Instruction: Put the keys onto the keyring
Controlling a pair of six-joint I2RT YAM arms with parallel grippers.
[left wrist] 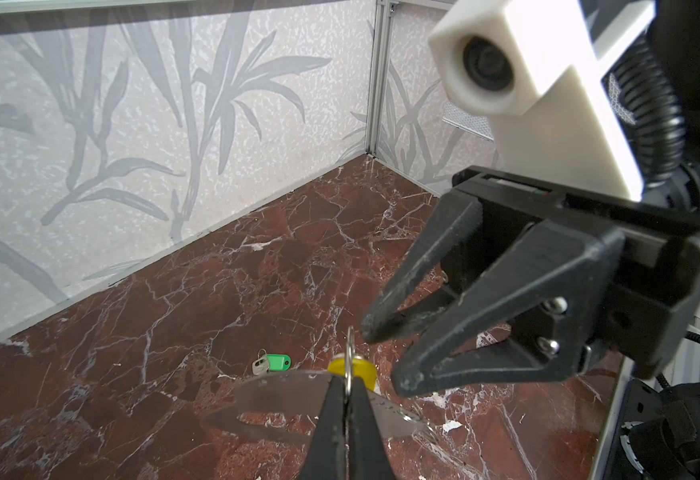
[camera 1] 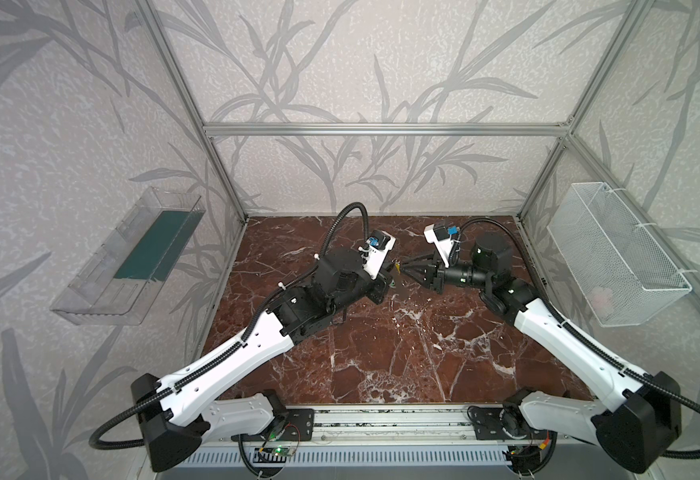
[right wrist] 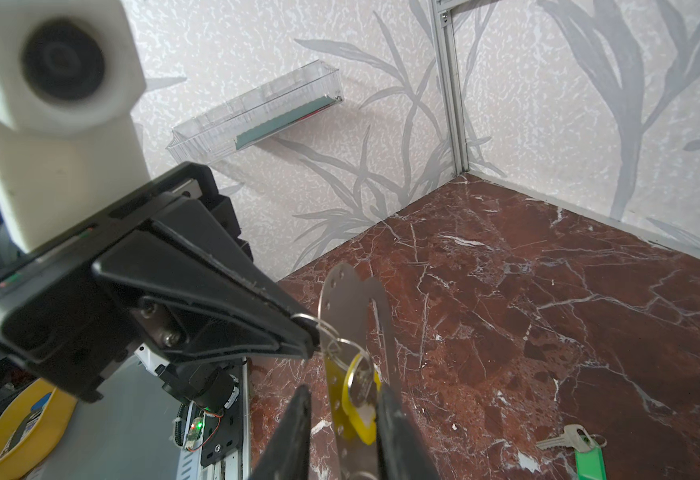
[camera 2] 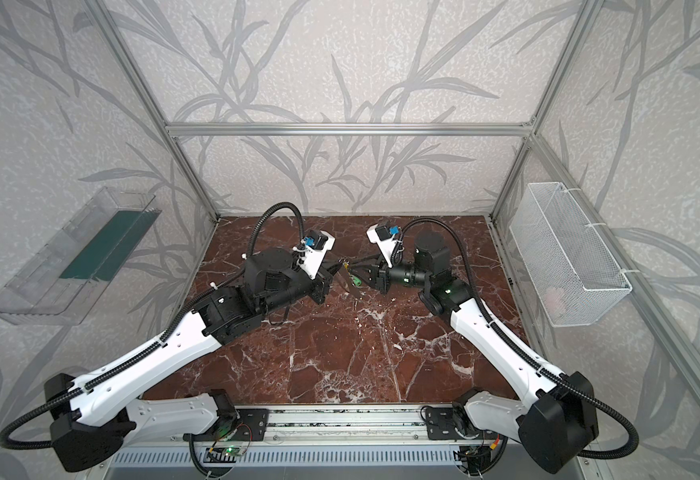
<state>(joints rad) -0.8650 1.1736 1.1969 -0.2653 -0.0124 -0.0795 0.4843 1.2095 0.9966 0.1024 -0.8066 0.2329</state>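
I find the left gripper (right wrist: 308, 340) closed at the tips, pinching a wire ring (right wrist: 303, 316) that passes through a hole at the edge of the keyring (right wrist: 346, 299). The keyring hangs from that pinch on edge, its long side slanted, between the two grippers and above the table (right wrist: 547, 291).

The yellow key (right wrist: 360, 384) hangs against the keyring just below the pinched wire ring, on a second wire loop. I cannot tell whether that loop runs through a keyring hole or only through the wire ring. Its yellow tag (right wrist: 356, 419) lies flat against the keyring.

The right gripper (left wrist: 387, 357) has its jaws apart, with one finger on each side of the keyring and yellow tag. One finger (right wrist: 398, 436) sits at the tag's edge. The other (right wrist: 294, 432) stands off the keyring with a visible gap. I see nothing clamped there.

The green key (right wrist: 566, 439) lies flat on the table with its tag, loose and well apart from both grippers.

In both top views the grippers meet tip to tip toward the back of the table.
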